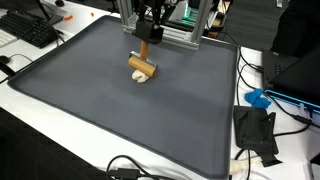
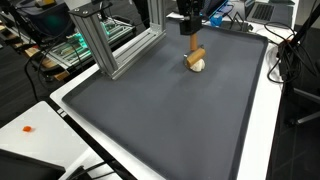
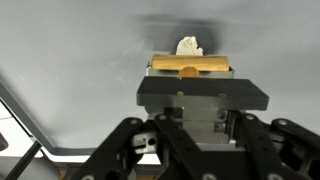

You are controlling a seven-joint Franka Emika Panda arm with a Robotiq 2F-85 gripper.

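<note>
My gripper [image 1: 147, 41] [image 2: 190, 30] hangs over the far part of a dark grey mat [image 1: 90, 100] [image 2: 150, 115] and is shut on the upright handle of a wooden mallet-like tool [image 1: 143, 66] [image 2: 196, 55]. The tool's cross-piece lies just above the mat. A small white lump [image 1: 140, 79] [image 2: 199, 67] sits under it, touching the mat. In the wrist view the gripper [image 3: 190, 76] fills the lower half, the wooden cross-piece [image 3: 188, 68] shows past its black body, and the white lump [image 3: 188, 46] lies beyond that. The fingertips themselves are hidden.
An aluminium frame [image 1: 175, 32] [image 2: 108, 45] stands at the mat's far edge behind the gripper. A keyboard [image 1: 30, 30] lies off one corner. A blue object [image 1: 258, 98], a black pouch [image 1: 255, 132] and cables lie beside the mat. A small orange piece [image 2: 28, 128] rests on the white table.
</note>
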